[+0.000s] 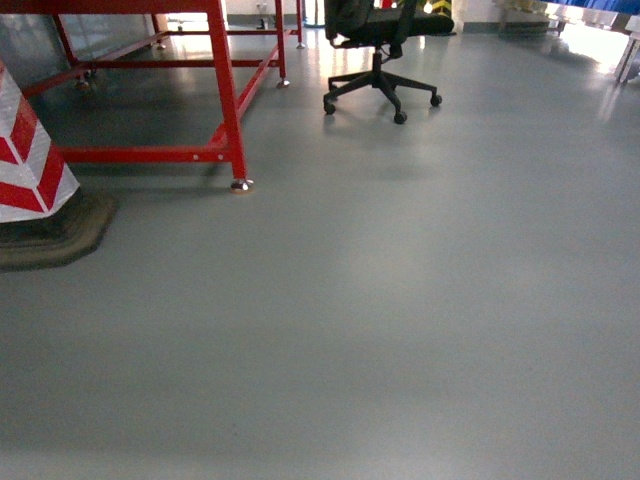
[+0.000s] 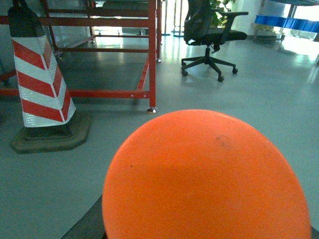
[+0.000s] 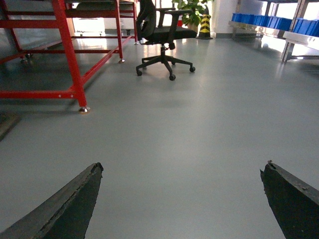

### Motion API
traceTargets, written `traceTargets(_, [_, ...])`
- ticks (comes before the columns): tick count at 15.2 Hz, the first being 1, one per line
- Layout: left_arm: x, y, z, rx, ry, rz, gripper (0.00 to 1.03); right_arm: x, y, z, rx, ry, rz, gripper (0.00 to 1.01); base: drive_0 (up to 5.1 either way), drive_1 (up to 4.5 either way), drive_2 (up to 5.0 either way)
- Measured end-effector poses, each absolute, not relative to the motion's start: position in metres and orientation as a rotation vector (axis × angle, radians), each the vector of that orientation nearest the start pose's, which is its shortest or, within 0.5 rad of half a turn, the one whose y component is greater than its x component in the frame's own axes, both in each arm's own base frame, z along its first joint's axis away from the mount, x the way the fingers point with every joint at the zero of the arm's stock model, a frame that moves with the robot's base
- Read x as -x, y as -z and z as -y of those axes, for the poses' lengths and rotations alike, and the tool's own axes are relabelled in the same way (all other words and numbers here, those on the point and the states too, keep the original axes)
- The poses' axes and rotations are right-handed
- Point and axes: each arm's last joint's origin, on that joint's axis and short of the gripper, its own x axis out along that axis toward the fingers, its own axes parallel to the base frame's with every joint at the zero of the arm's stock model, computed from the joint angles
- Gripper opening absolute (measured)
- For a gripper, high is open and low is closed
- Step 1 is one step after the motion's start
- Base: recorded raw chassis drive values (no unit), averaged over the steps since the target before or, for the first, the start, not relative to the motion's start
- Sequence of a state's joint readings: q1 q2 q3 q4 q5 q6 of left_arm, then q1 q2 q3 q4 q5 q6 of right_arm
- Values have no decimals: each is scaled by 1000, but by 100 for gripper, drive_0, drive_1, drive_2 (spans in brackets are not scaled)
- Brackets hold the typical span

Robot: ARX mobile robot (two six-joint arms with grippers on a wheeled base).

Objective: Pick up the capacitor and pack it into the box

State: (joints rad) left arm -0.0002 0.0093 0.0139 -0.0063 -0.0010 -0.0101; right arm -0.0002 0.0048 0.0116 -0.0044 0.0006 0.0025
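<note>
Capacitor at left wrist, right fingers apart

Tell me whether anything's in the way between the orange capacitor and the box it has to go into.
Cannot say: no box shows in any view. The capacitor fills the left wrist view, close to the camera. Ahead lies open grey floor, with a red frame, a striped post and an office chair further off.
</note>
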Motion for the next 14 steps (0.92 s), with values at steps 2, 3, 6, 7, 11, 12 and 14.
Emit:
traceTargets(2, [-97, -167, 0, 10, -1, -1, 44, -97, -167, 0, -2, 0, 5, 98, -512, 234, 234])
traceTargets(3, [-97, -167, 0, 10, -1, -2, 44, -97, -166, 0, -2, 0, 0, 98, -512, 234, 234])
traceTargets(6, [-97, -167, 0, 10, -2, -2, 44, -97, -167, 0, -2, 0, 4, 98, -512, 234, 234])
traceTargets(7, [-97, -167, 0, 10, -1, -2, 44, -97, -166, 0, -2, 1, 0, 98, -515, 231, 231])
traceTargets(11, [-97, -167, 0, 10, -1, -2, 44, -97, -167, 0, -2, 0, 4, 98, -515, 231, 231])
traceTargets(12, [-97, -167, 0, 10, 0, 1, 44, -97, -167, 0, -2, 0, 2, 98, -515, 231, 231])
traceTargets(14, [-97, -167, 0, 10, 0, -2, 44, -97, -167, 0, -2, 0, 1, 98, -515, 231, 231])
